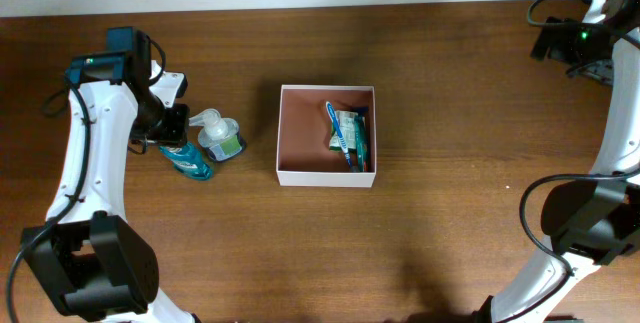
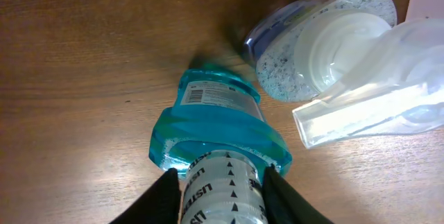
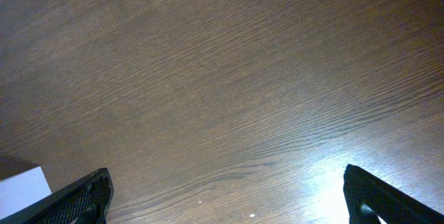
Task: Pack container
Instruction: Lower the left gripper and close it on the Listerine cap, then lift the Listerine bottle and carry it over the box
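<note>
The container (image 1: 327, 177), a square white-walled box with a reddish-brown inside, stands at the table's middle and holds green and blue packets (image 1: 347, 135) on its right side. A teal mouthwash bottle (image 1: 192, 162) stands on the table to its left. My left gripper (image 1: 172, 126) is shut on the bottle's clear cap; in the left wrist view the fingers (image 2: 218, 177) press both sides of the cap and the teal body (image 2: 215, 113) points away. My right gripper (image 3: 225, 196) is open and empty over bare wood, at the far right back (image 1: 556, 41).
A clear pump bottle (image 1: 219, 136) stands right beside the teal bottle, between it and the container; it also shows in the left wrist view (image 2: 326, 44). A white corner (image 3: 21, 186) shows at the lower left of the right wrist view.
</note>
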You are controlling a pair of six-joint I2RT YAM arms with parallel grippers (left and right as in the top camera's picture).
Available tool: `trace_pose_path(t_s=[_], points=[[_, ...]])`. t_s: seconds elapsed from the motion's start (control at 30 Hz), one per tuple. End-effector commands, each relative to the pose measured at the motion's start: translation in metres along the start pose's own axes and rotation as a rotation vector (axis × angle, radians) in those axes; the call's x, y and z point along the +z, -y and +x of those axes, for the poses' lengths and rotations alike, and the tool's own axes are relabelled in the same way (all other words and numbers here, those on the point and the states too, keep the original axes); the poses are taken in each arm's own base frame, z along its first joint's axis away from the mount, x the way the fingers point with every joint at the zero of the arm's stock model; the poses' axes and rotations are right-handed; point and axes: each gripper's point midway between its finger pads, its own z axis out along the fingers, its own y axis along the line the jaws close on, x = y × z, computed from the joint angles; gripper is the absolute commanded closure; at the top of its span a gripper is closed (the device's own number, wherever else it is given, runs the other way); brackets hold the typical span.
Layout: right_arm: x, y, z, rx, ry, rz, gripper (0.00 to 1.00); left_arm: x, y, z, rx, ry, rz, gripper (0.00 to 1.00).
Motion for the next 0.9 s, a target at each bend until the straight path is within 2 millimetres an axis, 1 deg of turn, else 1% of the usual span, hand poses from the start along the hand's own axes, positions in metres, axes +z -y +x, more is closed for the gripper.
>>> trace_pose_path(t_s=[0.0, 0.03, 0.07, 0.2, 0.33, 0.5, 0.87], points=[[-0.011, -0.002, -0.002, 0.008, 0.025, -0.012, 0.01, 0.0, -0.001, -0.002, -0.001, 0.001, -0.001, 0.66], [-0.011, -0.002, -0.002, 0.008, 0.025, -0.011, 0.01, 0.0, -0.001, -0.002, -0.001, 0.001, -0.001, 0.69], [-0.011, -0.002, -0.002, 0.008, 0.025, -0.011, 0.01, 0.0, -0.001, -0.002, -0.001, 0.001, -0.001, 0.71], [-0.011, -0.002, -0.002, 0.008, 0.025, -0.011, 0.01, 0.0, -0.001, -0.002, -0.001, 0.002, -0.001, 0.71], [-0.011, -0.002, -0.002, 0.008, 0.025, -0.011, 0.01, -0.001, -0.002, -0.003, -0.002, 0.005, -0.001, 0.78], [-0.011, -0.002, -0.002, 0.008, 0.025, -0.011, 0.01, -0.008, -0.002, -0.007, -0.001, 0.022, -0.005, 0.78], [-0.011, -0.002, -0.002, 0.008, 0.025, -0.011, 0.01, -0.049, -0.004, -0.02, -0.022, 0.089, -0.019, 0.78]])
